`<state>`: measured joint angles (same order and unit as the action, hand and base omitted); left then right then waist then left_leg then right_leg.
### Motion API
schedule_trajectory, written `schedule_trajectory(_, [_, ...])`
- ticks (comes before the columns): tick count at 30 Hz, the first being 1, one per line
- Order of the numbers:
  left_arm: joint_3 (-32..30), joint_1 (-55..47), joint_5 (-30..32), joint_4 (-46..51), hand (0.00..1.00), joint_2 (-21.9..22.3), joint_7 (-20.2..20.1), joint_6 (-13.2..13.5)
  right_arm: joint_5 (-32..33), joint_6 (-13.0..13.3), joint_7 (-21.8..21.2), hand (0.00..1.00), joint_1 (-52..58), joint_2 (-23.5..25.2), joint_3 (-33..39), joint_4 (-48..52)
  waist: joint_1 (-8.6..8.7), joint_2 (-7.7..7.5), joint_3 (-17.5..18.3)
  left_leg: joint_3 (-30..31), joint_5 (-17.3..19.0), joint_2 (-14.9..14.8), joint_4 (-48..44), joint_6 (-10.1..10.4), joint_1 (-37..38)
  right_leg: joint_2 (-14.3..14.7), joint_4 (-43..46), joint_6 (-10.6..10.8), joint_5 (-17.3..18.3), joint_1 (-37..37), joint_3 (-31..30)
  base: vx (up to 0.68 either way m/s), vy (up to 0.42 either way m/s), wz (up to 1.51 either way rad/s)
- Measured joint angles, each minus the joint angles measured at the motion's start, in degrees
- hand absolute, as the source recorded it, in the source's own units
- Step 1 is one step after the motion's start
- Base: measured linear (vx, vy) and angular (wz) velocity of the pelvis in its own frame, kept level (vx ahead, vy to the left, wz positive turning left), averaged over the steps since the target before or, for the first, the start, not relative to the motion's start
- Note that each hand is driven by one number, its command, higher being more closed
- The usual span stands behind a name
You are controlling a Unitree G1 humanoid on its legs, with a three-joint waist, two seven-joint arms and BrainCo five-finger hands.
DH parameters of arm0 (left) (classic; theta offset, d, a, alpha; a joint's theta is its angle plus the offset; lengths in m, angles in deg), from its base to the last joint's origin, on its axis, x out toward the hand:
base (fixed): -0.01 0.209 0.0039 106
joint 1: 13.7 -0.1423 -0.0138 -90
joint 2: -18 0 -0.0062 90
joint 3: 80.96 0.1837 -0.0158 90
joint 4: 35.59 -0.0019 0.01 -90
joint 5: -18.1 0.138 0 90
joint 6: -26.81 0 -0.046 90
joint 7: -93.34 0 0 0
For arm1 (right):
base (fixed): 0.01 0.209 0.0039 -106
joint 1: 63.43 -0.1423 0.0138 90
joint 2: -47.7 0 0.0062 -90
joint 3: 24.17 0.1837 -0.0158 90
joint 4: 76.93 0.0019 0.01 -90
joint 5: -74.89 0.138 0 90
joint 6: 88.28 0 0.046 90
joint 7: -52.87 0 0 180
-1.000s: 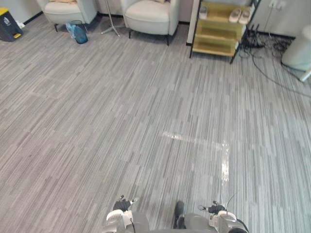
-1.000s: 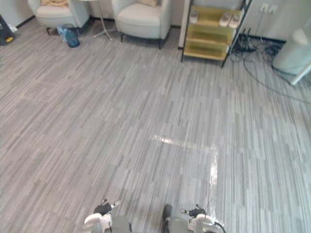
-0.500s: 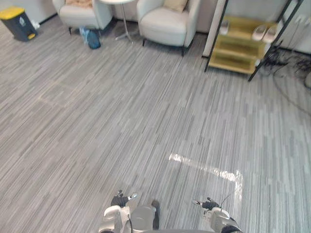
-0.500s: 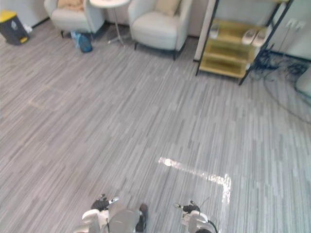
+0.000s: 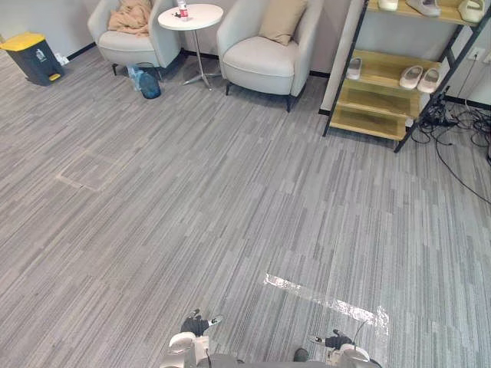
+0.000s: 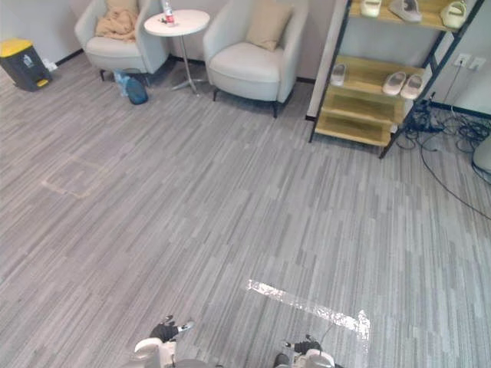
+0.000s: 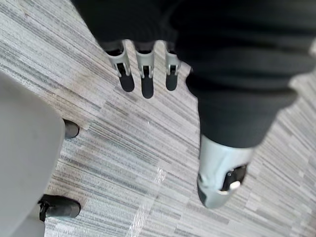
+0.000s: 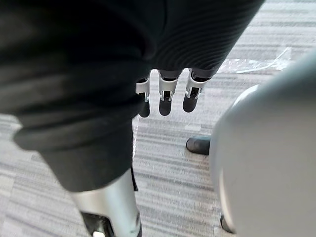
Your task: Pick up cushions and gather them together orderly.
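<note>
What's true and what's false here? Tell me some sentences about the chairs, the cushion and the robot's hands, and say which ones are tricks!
1. The beige square cushion leans against the back of a pale armchair. True.
2. The robot's left hand is gripping a cushion. False: its fingers are straight and hold nothing.
3. The round white side table stands between two armchairs. True.
4. The dark bin with a yellow lid sits on top of that table. False: it stands on the grey striped floor, far off to the left.
5. The right hand is open and empty. True.
</note>
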<state>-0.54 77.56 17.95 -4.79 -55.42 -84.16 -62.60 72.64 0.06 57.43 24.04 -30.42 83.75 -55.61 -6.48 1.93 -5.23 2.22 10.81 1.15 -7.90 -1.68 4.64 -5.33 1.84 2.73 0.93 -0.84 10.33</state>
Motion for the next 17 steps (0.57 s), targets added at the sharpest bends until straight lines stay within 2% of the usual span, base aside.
schedule_trajectory(2, [0.0,0.24,0.01,0.0,0.0,-0.09,-0.01,0.0,0.05,0.01,0.05,0.0,0.45,-0.27,0.01,0.01,0.06,-0.33,-0.07,0.01,0.73,0.04,-0.85,1.06,-0.46,0.06,-0.98,0.13,-0.28,-0.45,0.06,0.06,0.005,0.06])
schedule_trajectory(4, [0.05,0.62,0.01,0.08,0.0,-0.66,0.0,0.0,0.16,0.01,0.04,0.0,0.92,-0.05,0.04,0.16,0.2,-0.8,-0.4,0.23,2.3,0.36,-7.33,2.6,-3.71,-0.17,-0.8,0.27,-0.37,-0.49,0.38,0.0,0.033,0.13])
schedule_trajectory(5, [0.13,1.06,0.02,0.12,0.0,-1.0,0.0,-0.01,0.6,0.01,0.05,0.0,1.09,0.07,0.15,0.23,0.3,-0.75,-0.56,0.36,3.28,0.42,-13.71,3.8,-6.81,-0.13,-0.52,0.25,-0.28,-0.75,0.71,-0.03,0.019,0.16])
schedule_trajectory(6, [0.13,1.17,0.02,0.16,0.0,-1.04,-0.01,-0.01,0.87,0.01,0.03,0.0,1.1,0.18,0.51,0.25,0.29,-0.7,-0.94,0.31,3.36,0.49,-17.07,3.92,-8.01,-0.1,-0.37,-0.18,0.13,-1.2,0.72,-0.06,-0.03,0.17])
schedule_trajectory(7, [0.01,1.15,0.06,0.24,0.0,-1.08,0.01,-0.02,1.73,-0.02,0.11,0.0,1.17,0.13,2.31,0.62,0.08,0.42,-2.19,-0.27,3.34,0.13,-28.93,3.94,-11.89,0.95,0.66,-1.35,2.92,-3.32,-0.18,-0.08,-0.026,0.12])
schedule_trajectory(8, [0.0,1.11,0.07,0.24,0.0,-0.92,-0.09,-0.01,2.36,-0.07,0.11,0.0,1.08,-0.22,2.81,0.8,-0.11,1.17,-2.77,-0.16,2.88,0.49,-33.67,4.58,-14.02,0.58,1.22,-0.75,3.33,-3.89,-0.36,-0.08,0.054,0.06])
schedule_trajectory(9, [-0.03,0.94,0.06,0.34,0.0,-0.53,-0.27,-0.02,2.37,-0.35,0.1,0.0,0.86,0.17,3.89,1.71,-0.36,1.09,-3.12,0.37,5.51,0.27,-33.72,1.88,-14.98,-0.09,1.44,-0.34,3.53,-3.84,-0.59,-0.04,0.111,-0.01])
schedule_trajectory(10, [-0.37,0.68,0.06,0.8,0.0,0.15,-0.48,-0.04,2.37,-0.66,0.24,0.0,0.93,0.22,4.36,2.7,-0.37,1.68,-3.18,0.96,7.09,0.14,-30.28,0.64,-15.18,-0.05,2.03,-0.17,3.71,-3.21,-1.14,-0.04,0.166,-0.23])
schedule_trajectory(11, [-1.15,0.09,0.03,2.61,0.0,1.6,-0.44,-0.11,2.34,-0.76,0.24,0.0,0.82,0.14,4.29,4.19,-0.66,3.3,-3.11,2.09,6.55,-1.03,-21.27,1.69,-15.45,0.93,3.1,0.51,4.14,-1.65,-2.27,-0.03,0.116,-0.42])
schedule_trajectory(12, [-1.87,0.24,0.0,2.82,0.0,1.96,-0.44,-0.15,2.27,-0.65,0.28,0.0,1.09,0.57,4.17,4.73,-1.5,3.72,-3.18,1.12,6.31,-1.28,-19.0,1.82,-14.55,1.14,4.43,1.4,4.57,-0.63,-3.7,-0.01,0.125,-0.7])
schedule_trajectory(13, [-2.5,0.15,-0.04,3.25,0.0,2.21,-0.33,-0.16,2.24,-0.65,0.21,0.0,1.24,1.26,3.8,5.19,-2.47,2.55,-2.91,-0.65,4.79,-0.76,-15.61,1.39,-12.96,0.55,4.84,1.17,3.9,0.23,-6.02,0.05,0.104,-0.61])
schedule_trajectory(14, [-2.52,0.2,-0.04,3.37,0.0,1.8,-0.34,-0.23,2.24,-0.63,0.15,0.0,1.33,2.03,3.7,5.11,-2.48,1.47,-2.47,-1.96,4.07,-0.1,-13.48,0.8,-11.65,-0.32,4.56,1.52,4.14,0.12,-7.28,0.07,0.084,-0.48])
schedule_trajectory(17, [-3.02,-0.05,-0.11,3.68,0.0,2.22,-0.33,-0.28,2.23,-0.6,0.2,0.0,1.74,2.05,0.29,5.22,-2.5,0.98,-1.96,-3.87,3.94,0.2,-12.29,0.49,-9.18,-0.79,4.93,1.67,4.29,-0.8,-8.87,0.08,0.071,-0.29])
